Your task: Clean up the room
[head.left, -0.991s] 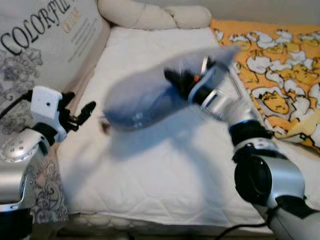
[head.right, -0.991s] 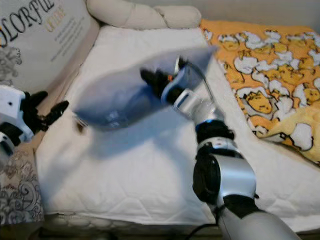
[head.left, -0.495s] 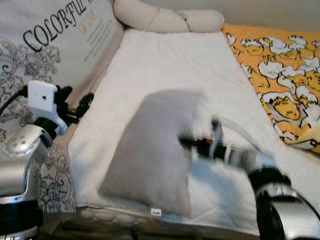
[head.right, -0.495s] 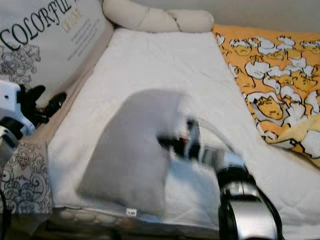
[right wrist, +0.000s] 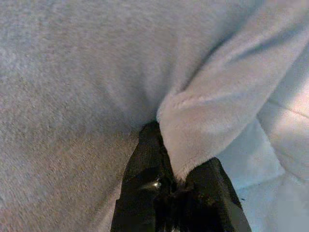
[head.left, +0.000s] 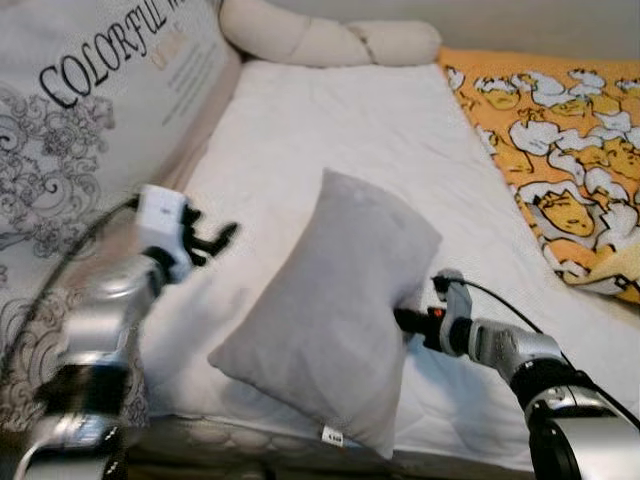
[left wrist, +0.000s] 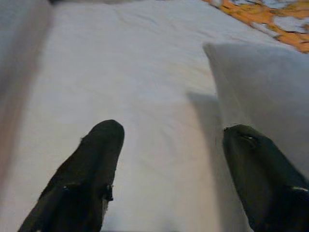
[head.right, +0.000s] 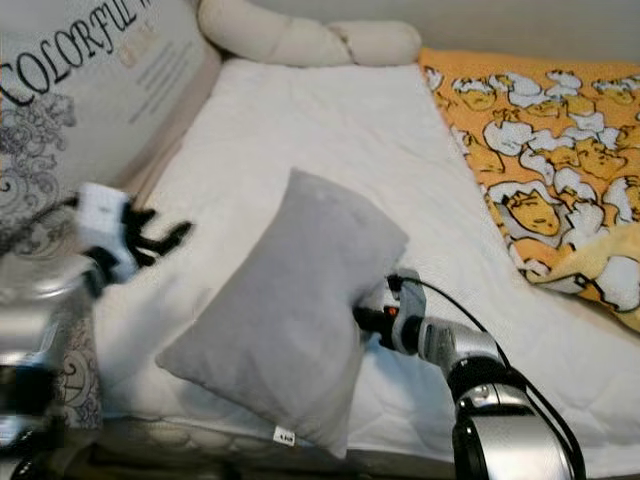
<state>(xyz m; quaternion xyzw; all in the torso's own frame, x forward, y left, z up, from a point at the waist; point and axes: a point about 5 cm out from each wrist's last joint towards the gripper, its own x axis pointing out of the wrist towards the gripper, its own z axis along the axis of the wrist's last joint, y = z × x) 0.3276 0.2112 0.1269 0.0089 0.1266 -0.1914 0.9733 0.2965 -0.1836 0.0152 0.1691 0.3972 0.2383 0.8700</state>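
Pillow [head.left: 335, 305], grey and plump, lies tilted on the white mattress [head.left: 330, 130] in the left eye view, near the bed's front edge, a small tag at its 6 o'clock corner. The right gripper [head.left: 408, 320] meets the pillow's edge at 3 o'clock, its fingers buried in the fabric. At 9 o'clock the left gripper [head.left: 212, 240] hovers over the mattress, well apart from the pillow. A large printed cushion [head.left: 90, 110] stands at 10 o'clock, a cream bolster [head.left: 320, 40] at 12, an orange patterned blanket [head.left: 560, 140] at 2.

The right eye view shows the same layout.

In the left wrist view, the left gripper's two fingers [left wrist: 87, 179] are spread wide with nothing between them; the pillow rises just beside one finger.

In the right wrist view, the right gripper is pinched tight on a fold of the pillow's edge.

To place it well, I judge the pillow should be settled flat and clear of the front edge before the pinch is let go, so it cannot slide off. No containers are visible.
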